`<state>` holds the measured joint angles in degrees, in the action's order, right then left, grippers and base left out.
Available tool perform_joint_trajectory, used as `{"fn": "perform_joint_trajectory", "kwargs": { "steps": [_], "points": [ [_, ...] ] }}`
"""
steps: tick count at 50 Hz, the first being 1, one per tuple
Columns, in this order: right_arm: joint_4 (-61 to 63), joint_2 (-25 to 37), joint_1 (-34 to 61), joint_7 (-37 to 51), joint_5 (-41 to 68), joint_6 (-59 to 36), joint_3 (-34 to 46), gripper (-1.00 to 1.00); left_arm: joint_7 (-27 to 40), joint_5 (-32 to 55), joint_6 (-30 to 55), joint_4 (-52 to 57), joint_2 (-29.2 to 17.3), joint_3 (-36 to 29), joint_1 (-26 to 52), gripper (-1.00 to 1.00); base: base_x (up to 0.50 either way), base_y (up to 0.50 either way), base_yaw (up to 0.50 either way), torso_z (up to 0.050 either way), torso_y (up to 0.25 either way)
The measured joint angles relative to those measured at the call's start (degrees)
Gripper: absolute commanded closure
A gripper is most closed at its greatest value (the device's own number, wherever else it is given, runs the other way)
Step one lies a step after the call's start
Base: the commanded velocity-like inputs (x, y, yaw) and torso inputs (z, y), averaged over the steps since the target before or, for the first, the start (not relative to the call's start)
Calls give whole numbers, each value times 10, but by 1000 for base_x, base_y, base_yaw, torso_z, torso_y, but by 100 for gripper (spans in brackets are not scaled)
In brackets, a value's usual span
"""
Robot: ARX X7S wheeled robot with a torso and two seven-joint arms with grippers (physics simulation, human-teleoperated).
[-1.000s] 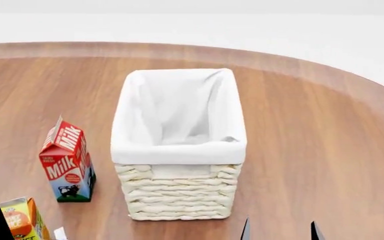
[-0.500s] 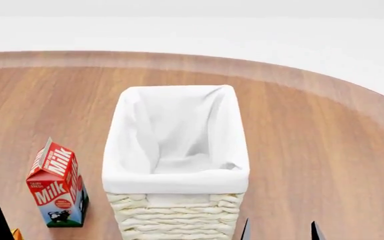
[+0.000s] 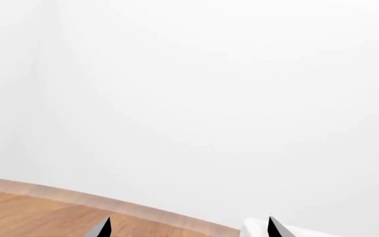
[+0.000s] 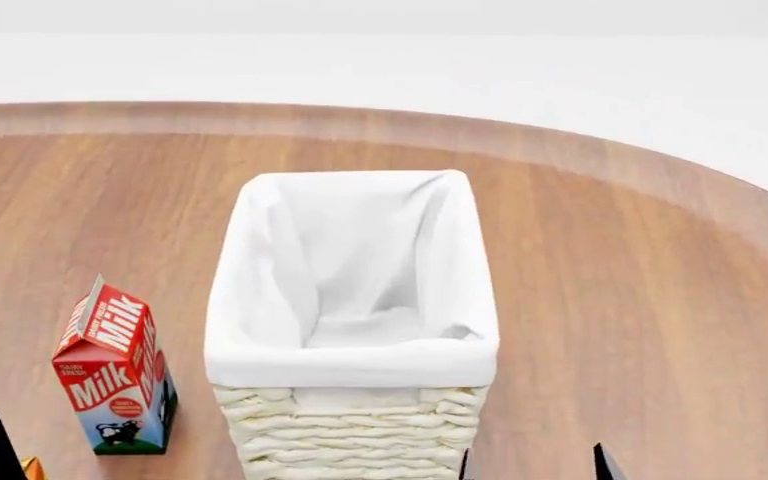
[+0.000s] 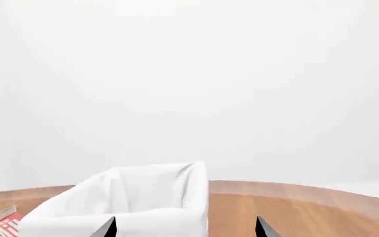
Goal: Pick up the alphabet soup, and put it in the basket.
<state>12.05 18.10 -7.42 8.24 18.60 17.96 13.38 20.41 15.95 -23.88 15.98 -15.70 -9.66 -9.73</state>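
Standing basket (image 4: 357, 420), only lining inside

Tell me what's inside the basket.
The basket shows only its white cloth lining; no soup can in it. The near wall hides the near part of the bottom.

We see a cream-white woven wicker basket (image 4: 353, 435) lined in plain white cloth, on a brown wood-grain round table (image 4: 651, 300). Beside it stands a red and white milk carton (image 4: 113, 367) with a blue base and a small black-and-white cow.
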Motion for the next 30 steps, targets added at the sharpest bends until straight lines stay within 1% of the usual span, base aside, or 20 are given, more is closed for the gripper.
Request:
{"fn": "perform_joint_trajectory", "kwargs": {
  "steps": [30],
  "points": [
    [64,100,-37,-202,94,-9,115,-100,7,2,3,3,-6,-4,0,-100,0,0,0,0,0]
  ]
}}
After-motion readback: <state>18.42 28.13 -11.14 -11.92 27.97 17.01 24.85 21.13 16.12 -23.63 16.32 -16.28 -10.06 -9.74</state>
